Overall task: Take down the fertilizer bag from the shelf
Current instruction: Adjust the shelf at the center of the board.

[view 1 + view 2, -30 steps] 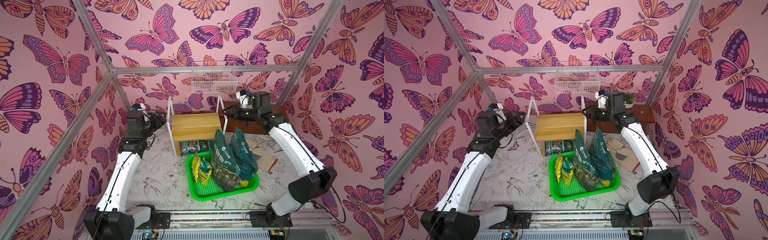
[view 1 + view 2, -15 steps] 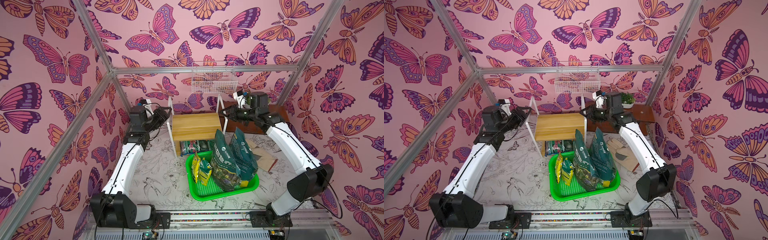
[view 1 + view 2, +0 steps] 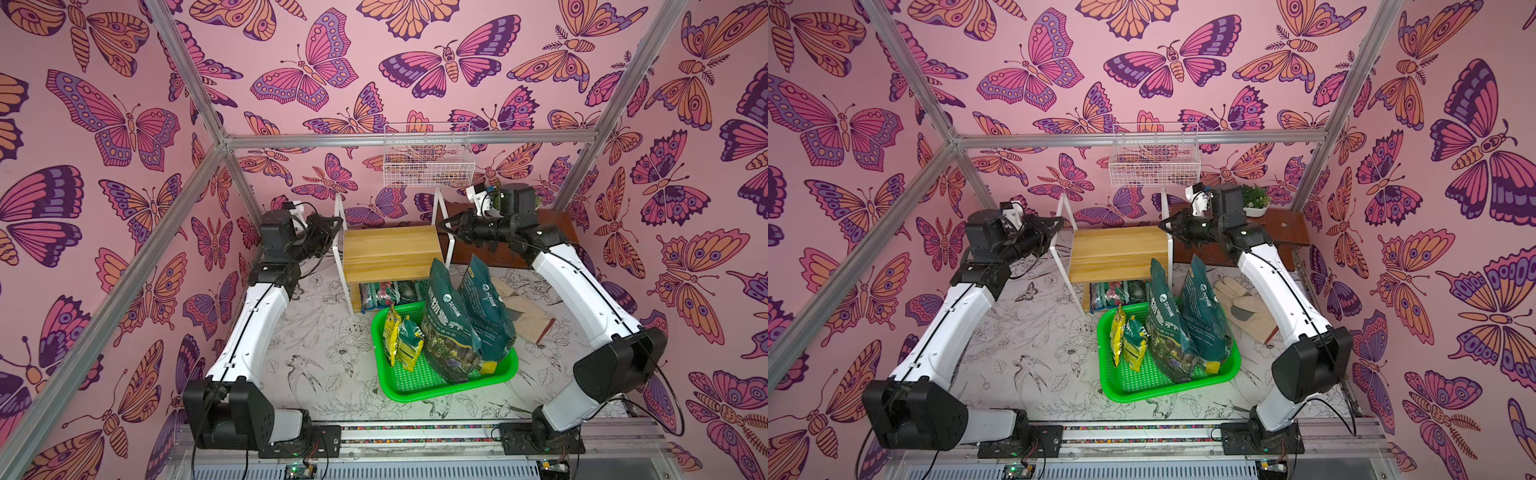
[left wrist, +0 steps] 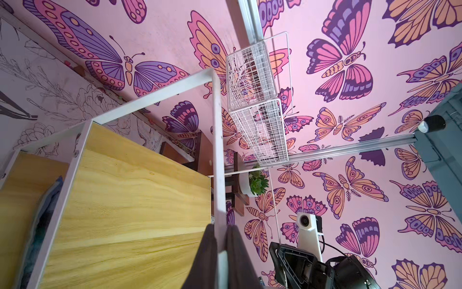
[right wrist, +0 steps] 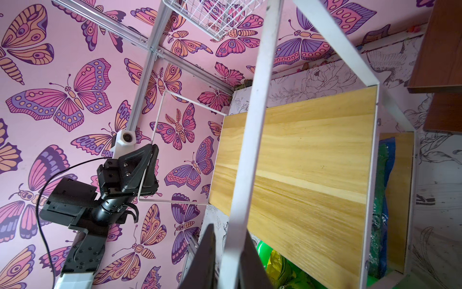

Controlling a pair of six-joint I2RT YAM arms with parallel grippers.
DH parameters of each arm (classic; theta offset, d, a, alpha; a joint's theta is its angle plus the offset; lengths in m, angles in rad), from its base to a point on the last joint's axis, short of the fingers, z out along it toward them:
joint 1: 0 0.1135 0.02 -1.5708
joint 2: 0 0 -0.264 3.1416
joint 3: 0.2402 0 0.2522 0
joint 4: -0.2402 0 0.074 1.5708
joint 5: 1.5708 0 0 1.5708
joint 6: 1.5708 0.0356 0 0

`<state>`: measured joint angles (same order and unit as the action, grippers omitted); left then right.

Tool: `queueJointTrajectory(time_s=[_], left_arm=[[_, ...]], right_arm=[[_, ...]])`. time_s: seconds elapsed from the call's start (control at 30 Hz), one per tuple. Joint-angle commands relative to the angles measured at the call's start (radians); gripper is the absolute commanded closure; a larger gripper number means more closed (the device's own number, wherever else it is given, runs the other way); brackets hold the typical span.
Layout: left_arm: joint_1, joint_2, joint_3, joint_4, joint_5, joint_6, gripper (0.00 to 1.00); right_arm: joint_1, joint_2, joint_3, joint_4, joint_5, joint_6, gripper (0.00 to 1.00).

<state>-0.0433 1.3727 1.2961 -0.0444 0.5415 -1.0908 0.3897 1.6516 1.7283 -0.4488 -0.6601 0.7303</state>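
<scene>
The table (image 3: 316,357) has flower drawings on it. The white-framed shelf (image 3: 390,249) stands at 12 o'clock, with bags (image 3: 390,291) on its lower board. A brown stand (image 3: 1287,228) is at 1 o'clock, a glove (image 3: 1237,299) at 3 o'clock, and a green tray (image 3: 436,392) near the middle.

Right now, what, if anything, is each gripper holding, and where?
Both hold the shelf: left gripper on its left white frame bar, right gripper on its right.

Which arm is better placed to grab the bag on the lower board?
Probably left. The left gripper and right gripper both clamp the shelf frame, but tall bags in the green tray screen the lower-board bag's right side.
</scene>
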Motion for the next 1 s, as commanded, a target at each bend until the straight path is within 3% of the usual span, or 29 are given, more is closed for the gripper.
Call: queueJointTrajectory(time_s=[0.0, 0.4, 0.57, 0.83, 0.97], left_arm=[[0.006, -0.068, -0.026, 0.08, 0.002, 0.173, 1.0], [0.013, -0.251, 0.023, -0.127, -0.189, 0.372, 1.0], [0.017, -0.24, 0.08, -0.162, -0.191, 0.389, 1.0], [0.041, -0.265, 0.113, -0.184, -0.237, 0.406, 1.0], [0.051, -0.267, 0.139, -0.184, -0.232, 0.395, 1.0]], right_arm=[[0.013, 0.042, 0.045, 0.045, -0.028, -0.081, 1.0], [0.089, 0.134, 0.173, 0.027, -0.047, -0.086, 1.0], [0.096, 0.152, 0.202, 0.06, -0.034, -0.06, 1.0], [0.151, 0.29, 0.419, -0.057, -0.059, -0.095, 1.0], [0.163, 0.307, 0.435, -0.048, -0.059, -0.085, 1.0]])
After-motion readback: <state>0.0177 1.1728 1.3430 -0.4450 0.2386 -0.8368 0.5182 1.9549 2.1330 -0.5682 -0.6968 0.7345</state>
